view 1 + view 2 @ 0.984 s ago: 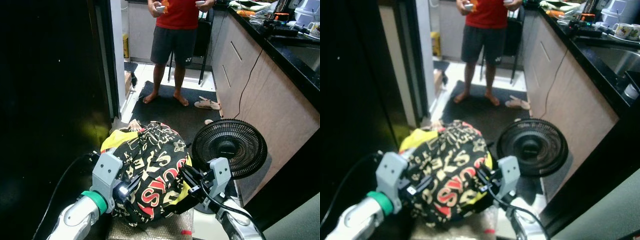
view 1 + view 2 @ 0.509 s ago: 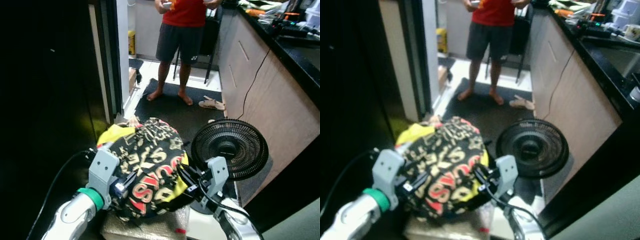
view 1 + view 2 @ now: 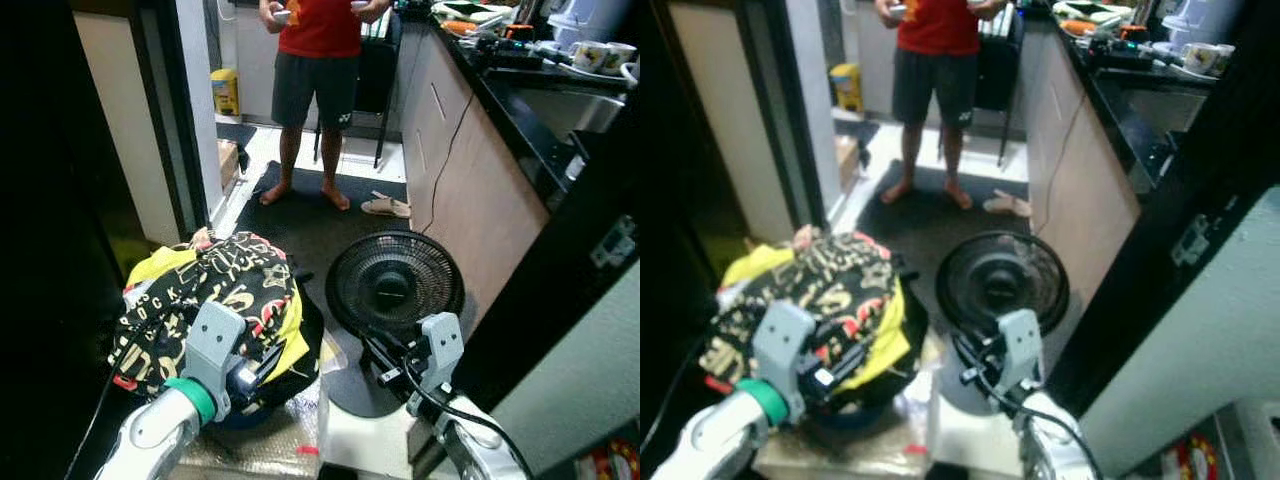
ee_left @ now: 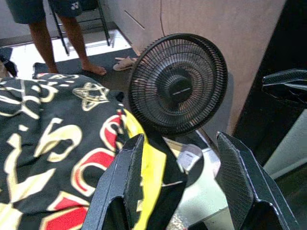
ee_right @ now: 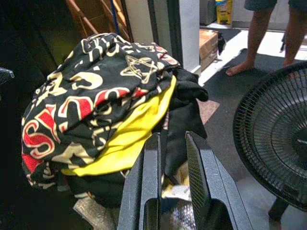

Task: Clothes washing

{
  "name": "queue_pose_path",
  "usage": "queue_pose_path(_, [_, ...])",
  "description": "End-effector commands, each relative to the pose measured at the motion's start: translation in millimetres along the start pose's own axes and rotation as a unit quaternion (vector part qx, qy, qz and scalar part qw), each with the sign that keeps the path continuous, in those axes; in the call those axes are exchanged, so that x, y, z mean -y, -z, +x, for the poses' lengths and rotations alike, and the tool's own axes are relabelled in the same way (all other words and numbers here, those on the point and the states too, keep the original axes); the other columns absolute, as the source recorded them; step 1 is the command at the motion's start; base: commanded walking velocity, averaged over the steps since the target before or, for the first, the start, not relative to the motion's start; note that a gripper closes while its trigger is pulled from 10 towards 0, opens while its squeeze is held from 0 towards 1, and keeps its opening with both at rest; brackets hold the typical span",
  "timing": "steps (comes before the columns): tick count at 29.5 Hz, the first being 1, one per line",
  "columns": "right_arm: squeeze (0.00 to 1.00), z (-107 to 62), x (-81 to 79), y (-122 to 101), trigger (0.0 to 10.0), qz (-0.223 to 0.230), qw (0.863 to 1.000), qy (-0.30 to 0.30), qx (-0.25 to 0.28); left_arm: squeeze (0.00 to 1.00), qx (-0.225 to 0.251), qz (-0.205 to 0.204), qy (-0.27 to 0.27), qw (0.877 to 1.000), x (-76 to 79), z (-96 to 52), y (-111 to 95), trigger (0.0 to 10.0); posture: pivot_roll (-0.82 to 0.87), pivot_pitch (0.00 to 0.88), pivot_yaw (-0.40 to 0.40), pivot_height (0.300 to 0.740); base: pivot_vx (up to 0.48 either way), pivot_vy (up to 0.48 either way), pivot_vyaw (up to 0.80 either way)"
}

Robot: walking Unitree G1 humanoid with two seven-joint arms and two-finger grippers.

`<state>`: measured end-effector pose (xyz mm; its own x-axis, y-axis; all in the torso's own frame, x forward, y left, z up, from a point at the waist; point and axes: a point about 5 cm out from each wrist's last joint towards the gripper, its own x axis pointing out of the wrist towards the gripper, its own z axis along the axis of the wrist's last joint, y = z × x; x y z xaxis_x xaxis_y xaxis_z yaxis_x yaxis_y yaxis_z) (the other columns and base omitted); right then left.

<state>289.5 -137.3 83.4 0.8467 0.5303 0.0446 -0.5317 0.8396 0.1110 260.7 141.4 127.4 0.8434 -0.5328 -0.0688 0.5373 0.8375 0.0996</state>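
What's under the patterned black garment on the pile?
Under the patterned black garment a yellow garment and black fabric show. A blue edge peeks below; whatever holds the pile is covered.

the floor carries a dark mat, where a person's bare feet stand beside a pair of sandals; a black fan stands nearer.

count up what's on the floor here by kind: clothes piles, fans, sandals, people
clothes pile: 1
fan: 1
sandals: 1 pair, by the cabinet
person: 1, standing on the dark mat
total: 4
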Motion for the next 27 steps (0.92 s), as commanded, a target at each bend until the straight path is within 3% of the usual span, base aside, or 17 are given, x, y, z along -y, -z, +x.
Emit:
queue_pose_path(1, [0.0, -2.2, 0.4, 2.8, 10.0, 0.003, 1.0, 0.0, -0.006, 0.0, -0.007, -0.005, -0.001, 1.0, -0.1, -2.4, 3.9, 10.0, 0.08, 0.005, -0.022, 0.74, 0.0, 0.0, 0.0])
queue_pose_path(8, [0.0, -1.7, -0.2, 3.2, 10.0, 0.004, 1.0, -0.001, -0.007, 0.0, -0.008, -0.009, 0.0, 1.0, 0.1, -2.8, 4.0, 10.0, 0.08, 0.005, -0.022, 0.74, 0.0, 0.0, 0.0])
queue_pose_path(17, [0.0, -1.1, -0.1, 3.2, 10.0, 0.005, 1.0, -0.002, -0.007, 0.0, -0.006, -0.012, -0.005, 1.0, -1.3, -2.7, 3.3, 10.0, 0.08, 0.006, -0.022, 0.74, 0.0, 0.46, 0.0])
queue_pose_path(27, [0.0, -0.9, -0.9, 3.7, 10.0, 0.005, 1.0, -0.002, -0.007, 0.0, -0.005, -0.008, -0.006, 1.0, -2.2, -2.6, 2.6, 10.0, 0.08, 0.005, -0.02, 0.74, 0.0, 0.0, 0.0])
